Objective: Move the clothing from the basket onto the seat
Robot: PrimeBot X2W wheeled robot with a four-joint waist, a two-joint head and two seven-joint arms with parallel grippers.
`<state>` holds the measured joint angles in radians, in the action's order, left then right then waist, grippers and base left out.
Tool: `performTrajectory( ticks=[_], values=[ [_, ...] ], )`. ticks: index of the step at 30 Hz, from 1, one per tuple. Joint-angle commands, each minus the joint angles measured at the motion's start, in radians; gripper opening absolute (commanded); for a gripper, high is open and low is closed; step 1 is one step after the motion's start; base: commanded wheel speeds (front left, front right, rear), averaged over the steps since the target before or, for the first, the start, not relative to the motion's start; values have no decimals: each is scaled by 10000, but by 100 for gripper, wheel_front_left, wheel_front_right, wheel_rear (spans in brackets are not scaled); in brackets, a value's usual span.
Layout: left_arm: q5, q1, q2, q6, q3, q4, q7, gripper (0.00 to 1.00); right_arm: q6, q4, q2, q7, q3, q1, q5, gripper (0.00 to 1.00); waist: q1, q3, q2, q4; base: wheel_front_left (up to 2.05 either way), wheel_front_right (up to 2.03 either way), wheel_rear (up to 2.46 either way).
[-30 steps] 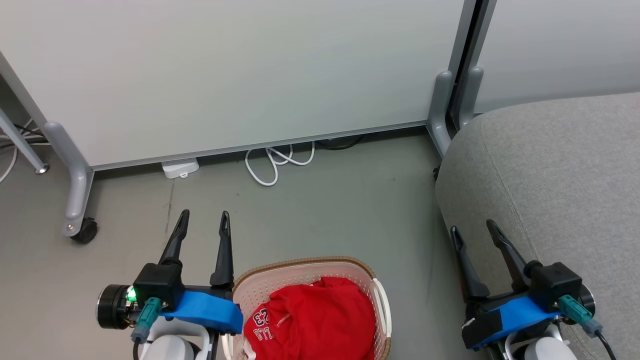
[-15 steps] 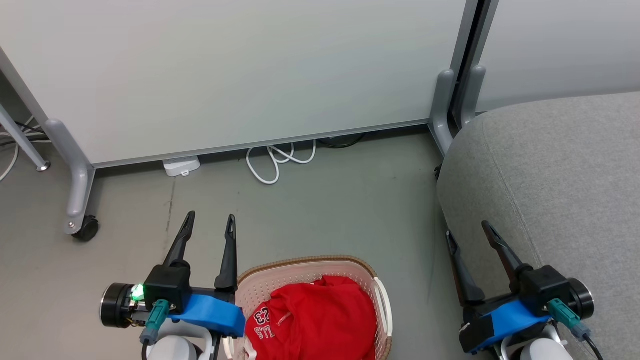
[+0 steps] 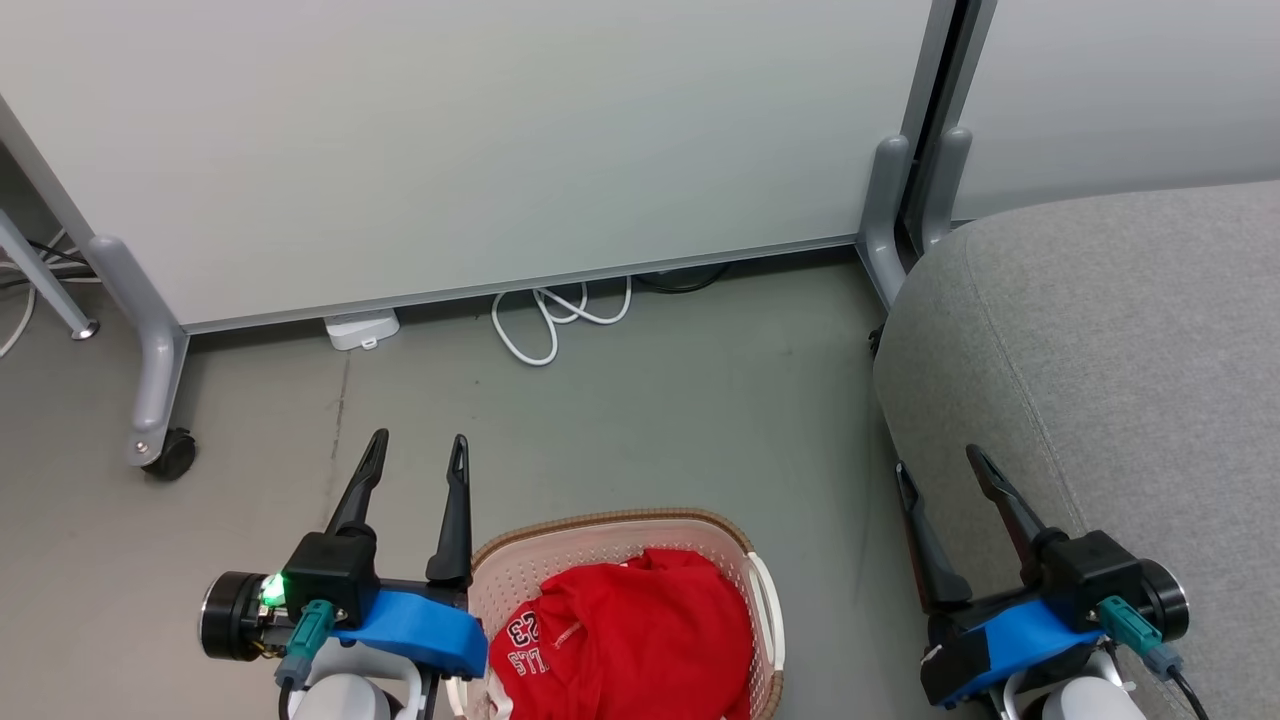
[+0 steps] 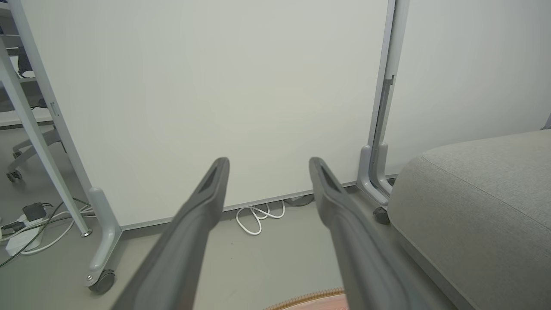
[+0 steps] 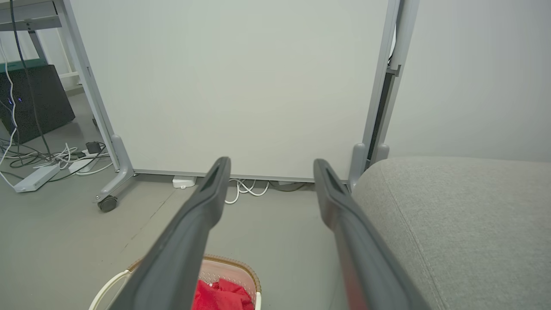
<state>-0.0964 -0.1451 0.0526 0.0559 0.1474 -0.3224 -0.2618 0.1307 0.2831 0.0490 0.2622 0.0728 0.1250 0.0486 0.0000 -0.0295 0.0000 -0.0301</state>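
Observation:
Red clothing (image 3: 625,640) with white numerals lies heaped in the cream basket (image 3: 520,568) on the floor at the head view's bottom centre. The clothing (image 5: 221,295) and the basket (image 5: 241,269) also show at the bottom of the right wrist view. The grey seat (image 3: 1120,350) fills the right side. My left gripper (image 3: 418,451) stands open just left of the basket, nothing between its fingers. My right gripper (image 3: 940,466) is open too, over the seat's left edge. In the wrist views the left gripper (image 4: 267,162) and right gripper (image 5: 271,162) point at the white panel.
A white partition panel (image 3: 480,140) on grey castor legs (image 3: 150,400) stands across the back. A coiled white cable (image 3: 550,325) and a small white box (image 3: 360,328) lie at its foot. More cables and a power strip (image 5: 36,178) sit far left.
The picture has shifted slightly, so the camera moved. Both grippers and the clothing hold their places.

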Motion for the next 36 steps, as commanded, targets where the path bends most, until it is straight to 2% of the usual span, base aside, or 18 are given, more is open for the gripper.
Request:
performTrajectory(
  ticks=[1, 13, 20, 31, 36],
  values=[
    [13, -130, -8, 40, -27, -19, -49, 100, 1, 15, 24, 40, 4, 146, 53, 100, 0, -20, 0, 7, 0, 0, 0],
    [302, -868, -6, 259, 151, -416, -49, 100, 1, -144, 24, 40, 47, 408, -15, 100, 0, -539, 0, 241, 0, 0, 0],
    [637, -2074, 329, 548, 623, -1434, -47, 100, 1, -343, 24, 39, 81, 897, -23, 100, 0, -1473, 0, 751, 0, 0, 0],
    [1136, -4488, 982, 752, 2317, -3957, -39, 100, 1, -748, 20, 37, 209, 2078, 240, 100, 0, -3578, 0, 1819, 0, 0, 0],
    [1017, -5521, 1219, 738, 3654, -5152, -41, 100, 1, -966, 18, 39, 361, 2563, 392, 100, 0, -4510, 0, 2262, 0, 0, 0]
  ],
)
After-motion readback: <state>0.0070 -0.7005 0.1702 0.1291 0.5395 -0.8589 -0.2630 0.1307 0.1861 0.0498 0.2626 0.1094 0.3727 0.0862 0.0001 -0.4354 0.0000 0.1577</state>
